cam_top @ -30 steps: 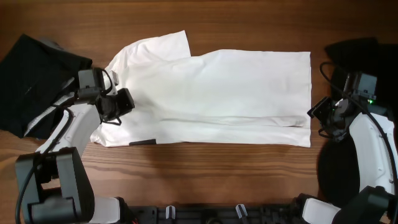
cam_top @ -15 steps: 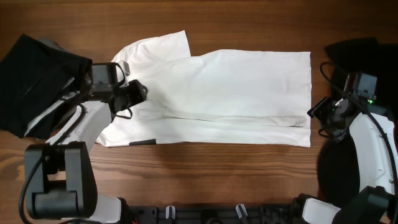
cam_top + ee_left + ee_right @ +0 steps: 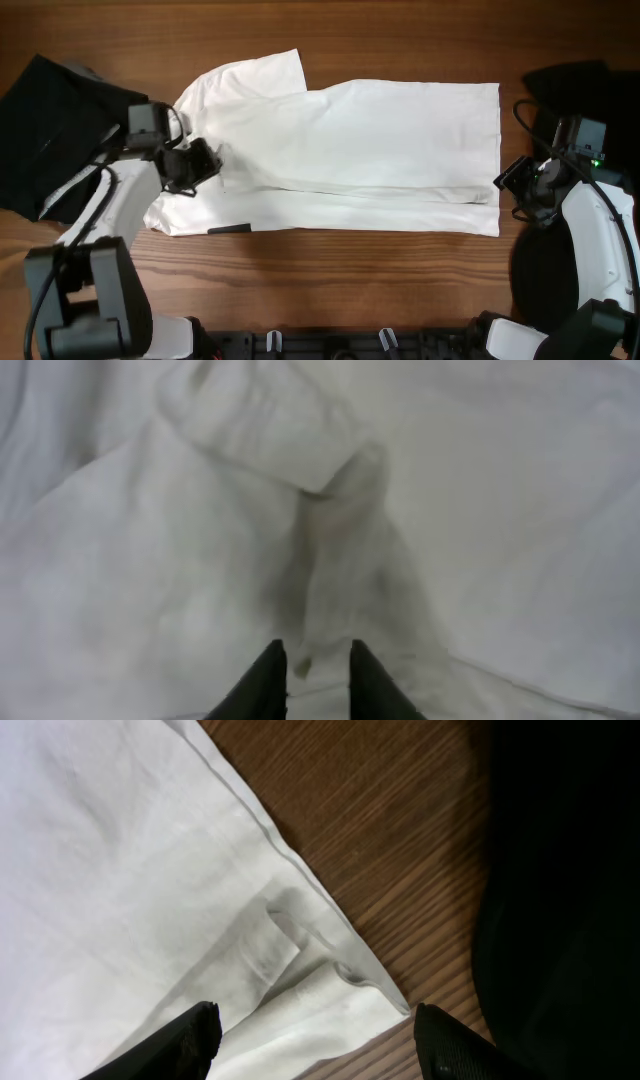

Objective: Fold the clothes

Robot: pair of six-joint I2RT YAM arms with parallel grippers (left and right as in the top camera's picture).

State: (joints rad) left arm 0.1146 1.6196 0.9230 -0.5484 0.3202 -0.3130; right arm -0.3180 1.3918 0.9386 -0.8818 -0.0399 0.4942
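- white T-shirt is spread flat across the middle of the overhead frame on the wooden table, neck end left, hem end right, one sleeve poking up toward the upper left
- small dark label sits on its lower edge, left of centre
- left claw is down on the left part of the shirt; the left wrist view shows its fingertips nearly together with a raised ridge of white cloth running in between, so it looks to be still closing on that fold
- right claw is at the shirt's right edge, lower corner; in the right wrist view its fingers stand wide apart above the hem corner, nothing in them
- black garment is bunched at the left edge of the overhead frame, just beside the shirt
- another dark pile sits at the right edge, well apart from the first, behind the right arm
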